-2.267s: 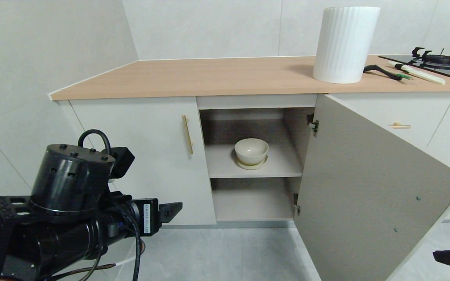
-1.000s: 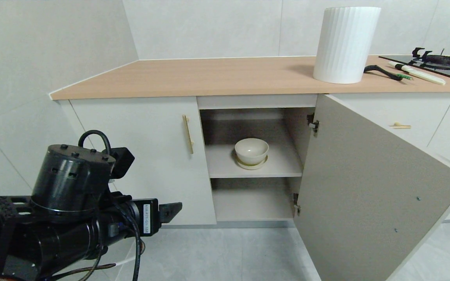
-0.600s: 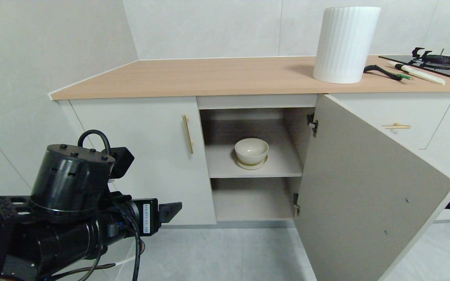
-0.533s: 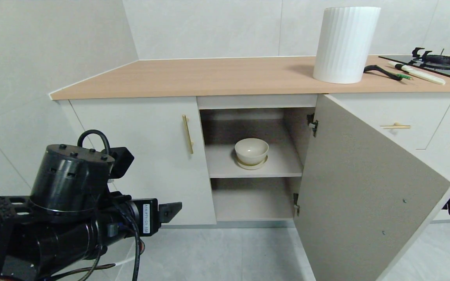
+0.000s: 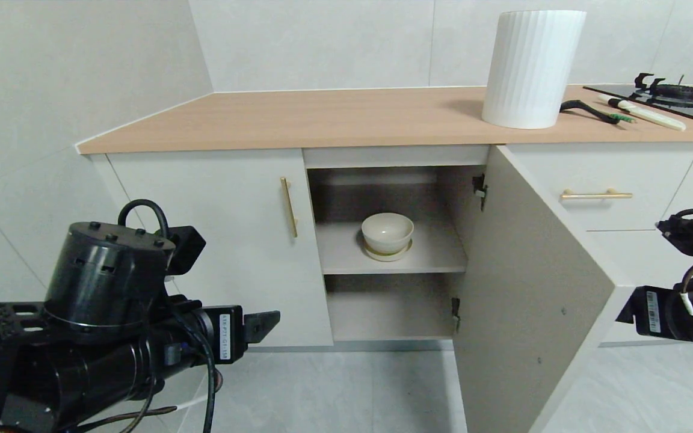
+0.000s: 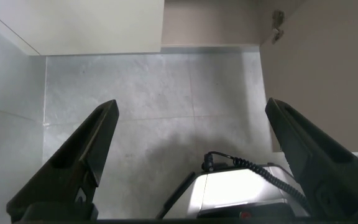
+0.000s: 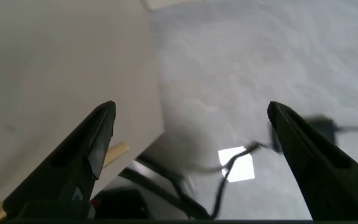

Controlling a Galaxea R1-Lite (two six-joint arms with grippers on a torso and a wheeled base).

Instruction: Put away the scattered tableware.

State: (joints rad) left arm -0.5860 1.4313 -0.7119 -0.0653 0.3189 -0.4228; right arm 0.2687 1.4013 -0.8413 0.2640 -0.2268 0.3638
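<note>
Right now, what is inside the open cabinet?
Inside the cabinet, a cream bowl sits on a small plate on the upper shelf. The bowl covers the plate's middle, and the closed left door covers whatever is behind it.

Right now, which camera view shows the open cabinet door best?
The head view: the open cabinet door appears almost whole, hinges to free edge. The left wrist view catches its inner face by the lower hinge; the right wrist view, part of one face.
</note>
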